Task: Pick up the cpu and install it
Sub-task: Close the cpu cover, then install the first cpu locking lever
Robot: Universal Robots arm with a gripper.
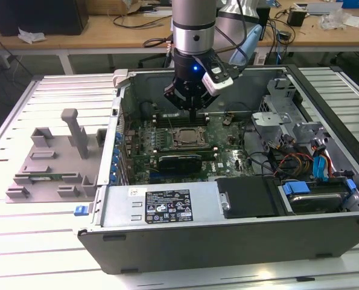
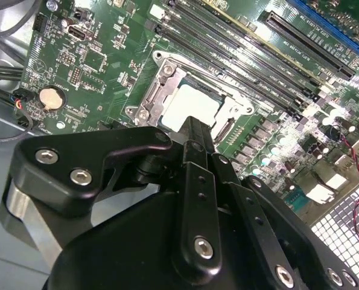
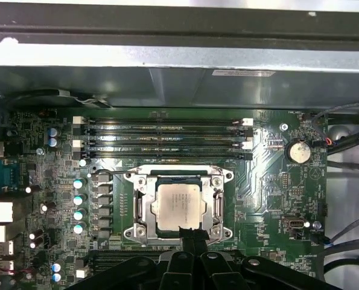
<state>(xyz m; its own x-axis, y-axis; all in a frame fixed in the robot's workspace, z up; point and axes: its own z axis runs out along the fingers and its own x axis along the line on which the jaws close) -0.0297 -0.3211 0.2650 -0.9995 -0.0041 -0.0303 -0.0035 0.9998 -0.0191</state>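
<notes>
1. A robotics lab or workshop: a silver-and-black robot arm (image 1: 193, 36) with a black gripper (image 1: 193, 113) hangs over an open grey metal computer case (image 1: 167, 241).
2. The case sits on a ribbed aluminium table (image 1: 22, 254).
3. Behind stand long wooden workbenches (image 1: 76, 39) strewn with black cables (image 1: 155, 42).

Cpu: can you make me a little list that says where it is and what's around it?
cpu: lies flat in the socket, shiny silver top up
socket: metal frame all around the cpu
board: green, holds the socket
memory slots: long dark rows beside the socket
pincer: its tip is in the air above the cpu; not touching it
case: open, with the board inside
</notes>
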